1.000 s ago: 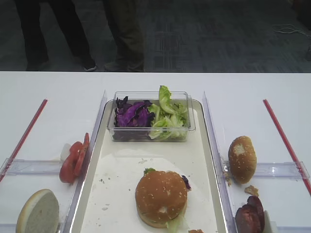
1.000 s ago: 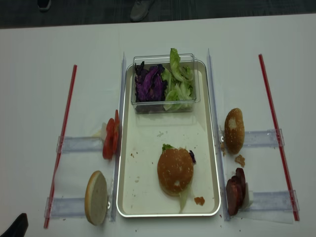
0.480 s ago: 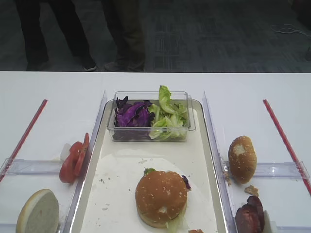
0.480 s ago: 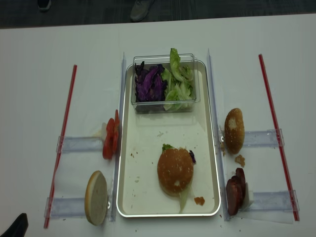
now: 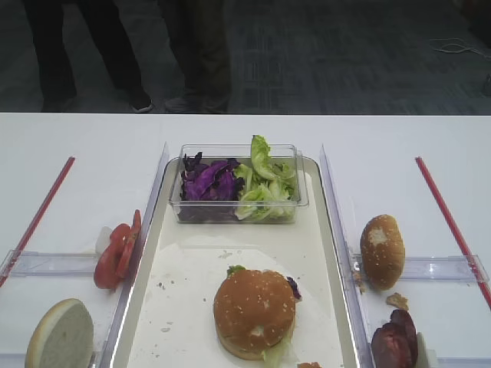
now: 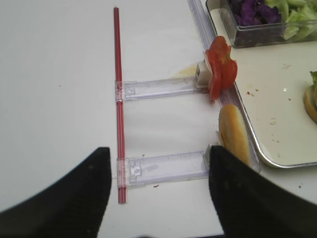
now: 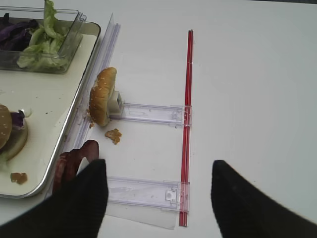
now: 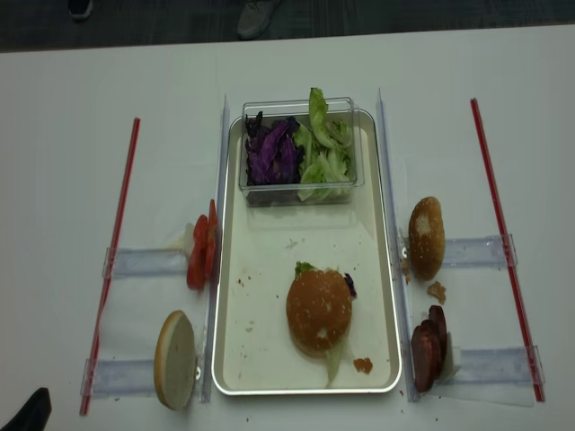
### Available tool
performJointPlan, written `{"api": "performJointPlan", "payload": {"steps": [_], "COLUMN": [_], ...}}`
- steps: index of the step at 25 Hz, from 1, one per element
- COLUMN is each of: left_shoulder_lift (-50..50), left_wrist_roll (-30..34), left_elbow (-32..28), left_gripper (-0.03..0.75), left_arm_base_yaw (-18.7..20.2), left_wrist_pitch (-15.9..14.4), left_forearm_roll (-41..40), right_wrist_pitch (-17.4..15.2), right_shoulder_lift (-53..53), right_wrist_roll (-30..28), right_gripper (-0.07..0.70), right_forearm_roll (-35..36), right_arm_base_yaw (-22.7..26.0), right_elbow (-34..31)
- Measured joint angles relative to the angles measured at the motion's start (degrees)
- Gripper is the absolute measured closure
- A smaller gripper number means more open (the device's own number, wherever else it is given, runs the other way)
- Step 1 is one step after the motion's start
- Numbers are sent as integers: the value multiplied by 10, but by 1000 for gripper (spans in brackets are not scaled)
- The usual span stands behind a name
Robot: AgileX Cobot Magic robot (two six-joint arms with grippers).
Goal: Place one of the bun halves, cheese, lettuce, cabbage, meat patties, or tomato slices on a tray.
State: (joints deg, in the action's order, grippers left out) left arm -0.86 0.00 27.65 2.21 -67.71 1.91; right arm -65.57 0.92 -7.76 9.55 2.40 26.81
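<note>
The cream tray [image 5: 192, 276] [image 8: 260, 305] holds a stacked burger topped by a sesame bun half [image 5: 254, 310] [image 8: 319, 310]. Another sesame bun half [image 7: 102, 95] [image 5: 382, 251] stands on edge right of the tray, with dark meat patties [image 7: 74, 158] [image 8: 429, 346] nearer me. Tomato slices [image 6: 220, 67] [image 5: 116, 249] stand left of the tray. Lettuce [image 5: 265, 184] and purple cabbage [image 5: 209, 180] fill the box. My right gripper [image 7: 158, 163] hovers open and holds nothing, its left finger beside the patties. My left gripper [image 6: 158, 148] is open over a clear holder and holds nothing. No cheese shows.
A clear plastic box [image 8: 301, 193] sits at the tray's far end. A pale cut bun half [image 6: 234, 134] [image 8: 175, 359] leans at the tray's near left. Red strips [image 7: 187, 124] [image 6: 119, 99] and clear holders [image 7: 148, 113] flank both sides. People stand behind the table [image 5: 115, 54].
</note>
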Motion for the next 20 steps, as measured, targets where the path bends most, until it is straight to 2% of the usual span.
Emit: {"api": "performJointPlan", "payload": {"steps": [20], "left_shoulder_lift": [0], "left_wrist_roll": [0], "left_elbow": [0], "left_gripper": [307], "left_arm_base_yaw": [0], "left_wrist_pitch": [0], "left_forearm_roll": [0], "right_wrist_pitch": [1], "right_shoulder_lift": [0], "right_wrist_roll": [0], "right_gripper": [134], "right_forearm_roll": [0], "right_arm_base_yaw": [0], "right_elbow": [0]}}
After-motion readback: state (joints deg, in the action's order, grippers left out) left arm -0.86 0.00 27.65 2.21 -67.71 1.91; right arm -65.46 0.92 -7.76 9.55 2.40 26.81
